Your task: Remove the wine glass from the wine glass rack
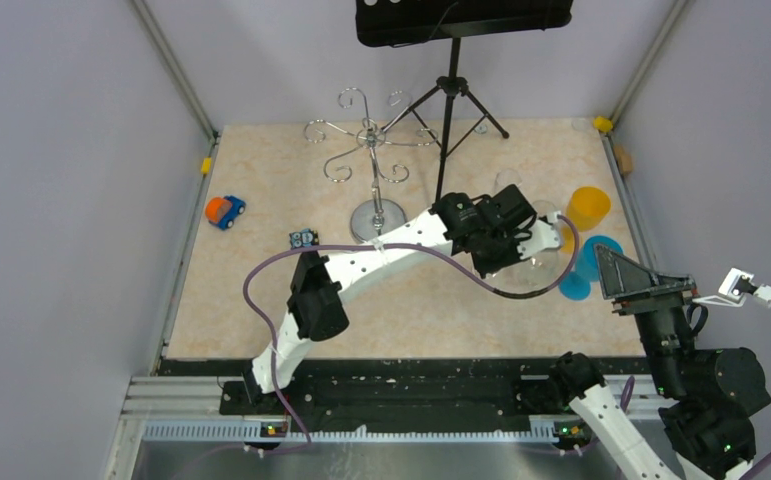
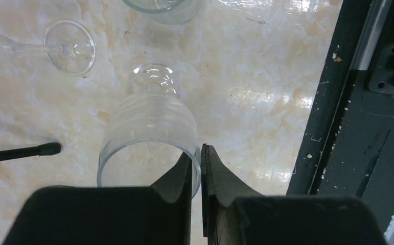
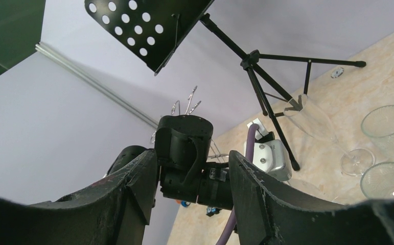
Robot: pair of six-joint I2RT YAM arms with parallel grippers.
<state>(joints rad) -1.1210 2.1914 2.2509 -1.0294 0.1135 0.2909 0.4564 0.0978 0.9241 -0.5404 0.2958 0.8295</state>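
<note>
The chrome wine glass rack [image 1: 376, 150] stands at the back middle of the table, and no glass shows on its curled hooks; its hook tips peek over the left arm in the right wrist view [image 3: 192, 104]. My left gripper [image 1: 496, 250] reaches to the right of the rack. In the left wrist view it [image 2: 197, 153] is shut on the rim of a clear wine glass [image 2: 151, 120], one finger inside the bowl and one outside. Whether the glass touches the table I cannot tell. My right gripper [image 1: 629, 282] is open and empty [image 3: 192, 168], drawn back at the right edge.
A black tripod music stand [image 1: 451, 90] stands right of the rack. A stemmed glass [image 2: 67, 48] stands upright and other clear glasses [image 3: 386, 125] stand nearby. An orange cup [image 1: 588, 207] and blue cup [image 1: 593, 255] sit at right, a toy car [image 1: 224, 211] at left.
</note>
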